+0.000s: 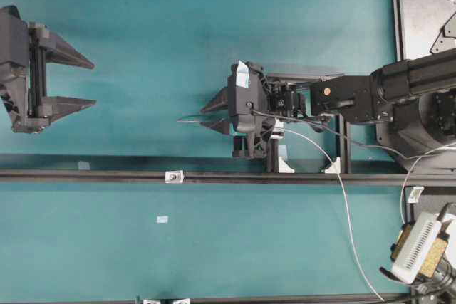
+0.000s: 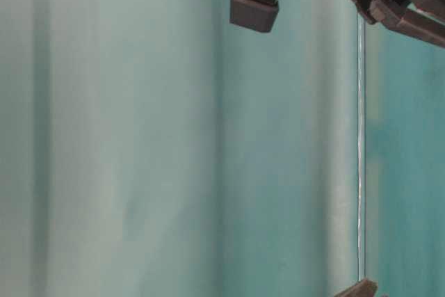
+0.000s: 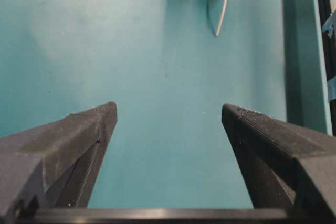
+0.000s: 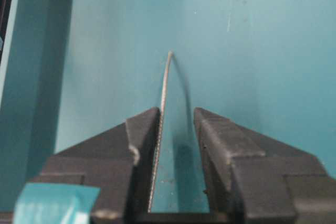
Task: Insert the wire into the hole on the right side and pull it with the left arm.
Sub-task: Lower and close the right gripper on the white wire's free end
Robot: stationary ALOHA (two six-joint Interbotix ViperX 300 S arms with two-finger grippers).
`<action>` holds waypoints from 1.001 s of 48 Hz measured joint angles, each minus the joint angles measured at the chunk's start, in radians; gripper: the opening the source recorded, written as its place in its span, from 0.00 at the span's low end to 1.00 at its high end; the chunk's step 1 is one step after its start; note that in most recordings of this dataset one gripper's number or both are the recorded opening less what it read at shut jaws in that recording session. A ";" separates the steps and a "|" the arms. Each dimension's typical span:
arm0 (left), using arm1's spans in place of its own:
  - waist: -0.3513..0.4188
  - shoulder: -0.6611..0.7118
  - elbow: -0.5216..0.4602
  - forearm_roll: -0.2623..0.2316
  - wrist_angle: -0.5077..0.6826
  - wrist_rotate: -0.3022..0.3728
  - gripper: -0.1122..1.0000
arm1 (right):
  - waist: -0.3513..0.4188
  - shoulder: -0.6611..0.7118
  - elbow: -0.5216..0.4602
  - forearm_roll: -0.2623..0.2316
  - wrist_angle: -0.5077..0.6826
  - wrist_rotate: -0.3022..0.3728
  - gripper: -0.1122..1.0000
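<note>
Teal table [image 1: 178, 33], black left claw [image 1: 89, 83], black right claw [image 1: 206, 115] with pale-blue tape, whitish-grey wire [image 4: 164, 87]

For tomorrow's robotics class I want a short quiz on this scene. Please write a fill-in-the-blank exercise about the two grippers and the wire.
1. The wire sticks out from the ____ gripper.
2. The left gripper has its fingers spread ____.
3. The left gripper holds ____.
4. The table surface is coloured ____.

Missing words: right; wide apart (open); nothing; teal.
</note>
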State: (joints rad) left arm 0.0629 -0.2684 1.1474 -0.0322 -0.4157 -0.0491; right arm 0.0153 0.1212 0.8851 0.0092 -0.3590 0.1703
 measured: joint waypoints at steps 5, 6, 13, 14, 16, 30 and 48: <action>-0.002 0.000 0.000 -0.002 0.000 0.000 0.70 | 0.000 0.000 -0.005 0.000 0.002 0.000 0.24; 0.000 0.002 0.000 -0.002 0.000 0.000 0.70 | 0.000 -0.002 -0.005 0.000 0.000 0.000 0.20; -0.002 0.002 0.000 -0.002 0.002 0.000 0.70 | 0.002 -0.002 -0.006 0.000 0.002 0.000 0.12; -0.002 0.000 0.000 0.000 0.000 0.000 0.70 | 0.003 -0.002 -0.006 0.000 0.002 0.000 0.12; -0.002 0.002 0.000 0.000 0.000 -0.002 0.70 | 0.005 -0.002 -0.006 0.002 0.002 0.002 0.12; 0.000 0.002 0.003 -0.002 0.000 0.000 0.70 | 0.002 -0.025 -0.008 0.000 0.035 0.000 0.12; 0.000 0.000 0.002 -0.002 0.000 -0.002 0.70 | -0.002 -0.163 -0.006 0.000 0.118 -0.002 0.12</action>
State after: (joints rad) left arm 0.0629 -0.2684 1.1490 -0.0337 -0.4157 -0.0506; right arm 0.0138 -0.0414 0.8790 0.0092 -0.2408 0.1687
